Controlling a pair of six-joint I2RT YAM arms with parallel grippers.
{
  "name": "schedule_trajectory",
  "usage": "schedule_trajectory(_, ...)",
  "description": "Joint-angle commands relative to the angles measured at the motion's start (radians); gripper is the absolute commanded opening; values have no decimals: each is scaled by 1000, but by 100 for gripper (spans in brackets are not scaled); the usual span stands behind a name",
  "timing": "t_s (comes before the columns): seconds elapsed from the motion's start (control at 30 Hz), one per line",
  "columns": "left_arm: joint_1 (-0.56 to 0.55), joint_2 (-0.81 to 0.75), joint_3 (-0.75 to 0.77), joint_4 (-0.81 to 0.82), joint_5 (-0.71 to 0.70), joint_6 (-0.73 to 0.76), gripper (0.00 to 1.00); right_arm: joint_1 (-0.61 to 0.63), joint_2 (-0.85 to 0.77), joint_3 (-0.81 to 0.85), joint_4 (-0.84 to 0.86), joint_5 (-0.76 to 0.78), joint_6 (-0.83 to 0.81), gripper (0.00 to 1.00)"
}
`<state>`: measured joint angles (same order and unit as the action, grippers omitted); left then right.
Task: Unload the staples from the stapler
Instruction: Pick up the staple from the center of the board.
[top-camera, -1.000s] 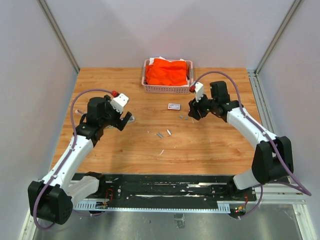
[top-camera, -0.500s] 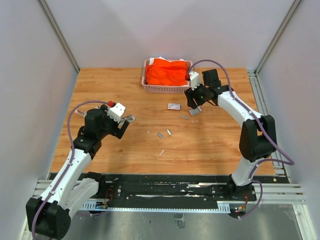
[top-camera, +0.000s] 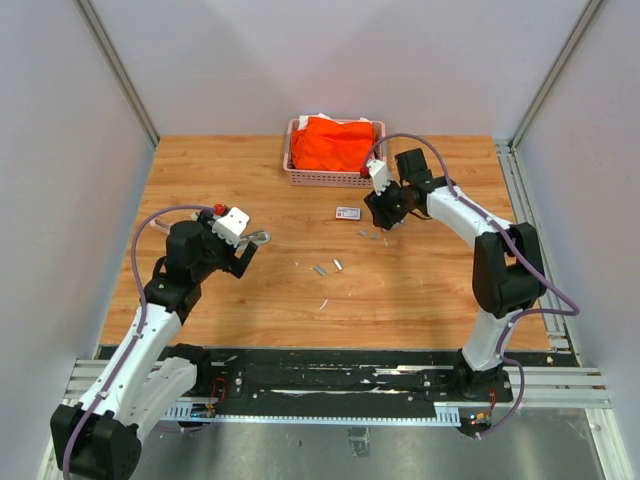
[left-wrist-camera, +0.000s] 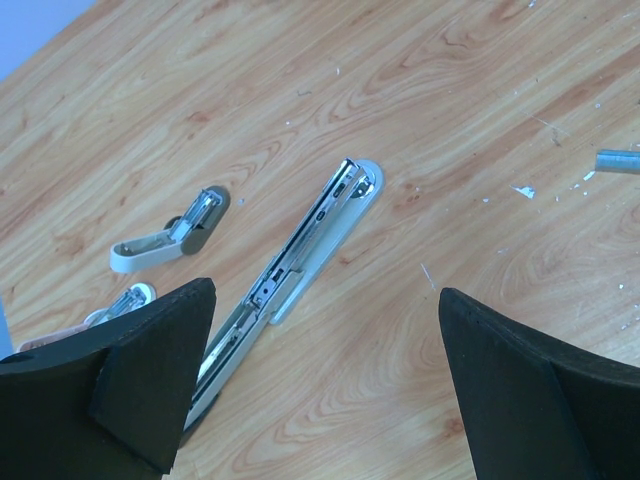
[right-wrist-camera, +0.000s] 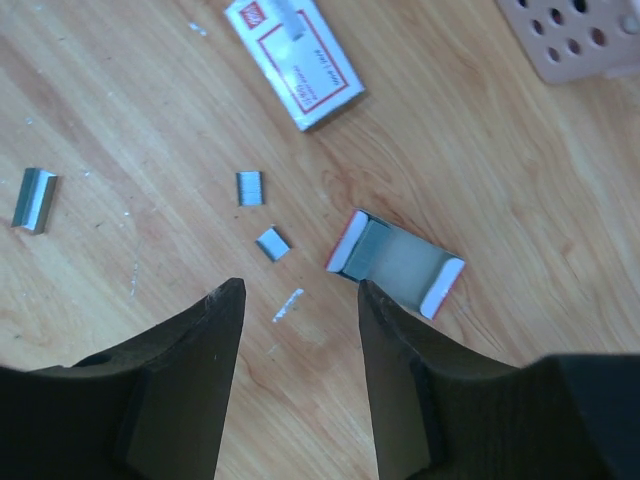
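Filling pink basket (top-camera: 331, 180): orange cloth (top-camera: 335, 143); staples (top-camera: 319, 269) lie loose outside.

High rear overview, wrist views close, facing down, sharing its tabletop (top-camera: 430, 290)

L gripper (left-wrist-camera: 325, 340) wide open; R gripper (right-wrist-camera: 298, 330) part-open, seemingly empty.

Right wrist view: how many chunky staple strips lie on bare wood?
3: a staple strip at the left edge, another mid-frame, a third just below it. The pincer may hide more.
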<state>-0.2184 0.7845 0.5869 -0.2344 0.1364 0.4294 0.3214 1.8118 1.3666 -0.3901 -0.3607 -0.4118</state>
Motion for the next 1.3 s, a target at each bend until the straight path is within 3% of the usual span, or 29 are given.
schedule_trajectory(0.0,-2,4,-5,27,19,8,98,35,-8,-17,0,-73,-104,49)
schedule_trajectory(0.2,-3,9,-9,29,28,12,98,48,79,105,-103,-87,-197,40)
schedule_trajectory(0.37,-2,10,-21,32,29,19,98,52,120,155,-121,-91,-241,39)
schedule_trajectory(0.93,-2,4,-30,47,9,22,98,215,20,2,-26,9,196,40)
schedule_trajectory(1.27,-2,-4,-37,55,-5,27,98,266,55,-19,10,46,274,40)
